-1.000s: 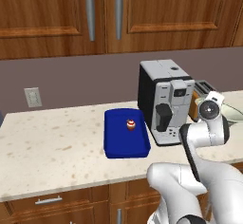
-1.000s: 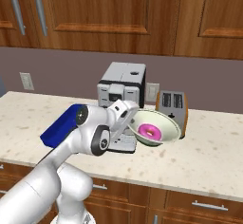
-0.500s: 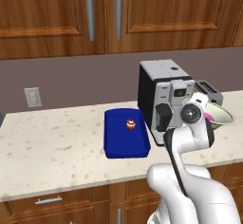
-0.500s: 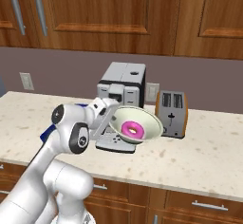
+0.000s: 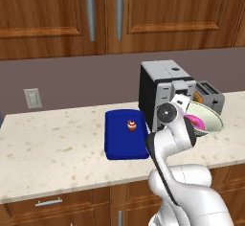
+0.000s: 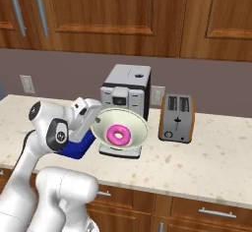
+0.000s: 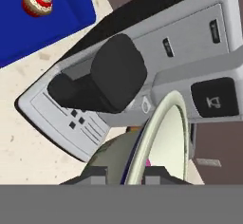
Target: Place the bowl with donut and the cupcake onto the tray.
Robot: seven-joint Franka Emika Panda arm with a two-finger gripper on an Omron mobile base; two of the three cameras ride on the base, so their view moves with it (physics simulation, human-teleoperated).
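Note:
The pale bowl [image 5: 206, 118] hangs tilted in the air in front of the coffee machine, with the pink donut [image 5: 195, 122] lying inside it. My gripper [image 5: 187, 111] is shut on the bowl's left rim. From the right side, the bowl [image 6: 129, 124] opens toward the camera, showing the donut [image 6: 119, 134], and the gripper [image 6: 96, 121] holds its edge. The hand view looks along the bowl's rim [image 7: 163, 137], clamped between the fingertips [image 7: 95, 173]. The blue tray [image 5: 119, 143] lies on the counter to the left, and the cupcake [image 5: 131, 125] stands upright on it. Both the cupcake [image 7: 37, 0] and the tray [image 7: 66, 9] appear at top left.
A grey coffee machine [image 5: 162, 84] stands close behind the bowl, just right of the tray. An orange-sided toaster [image 6: 176, 118] sits further right. Wooden cabinets hang above, and a wall outlet [image 5: 32, 97] is at far left. Bare speckled counter [image 5: 52, 143] stretches left of the tray.
The arm has swung left, carrying the bowl and donut from near the toaster to in front of the coffee machine. The cupcake and tray have not moved.

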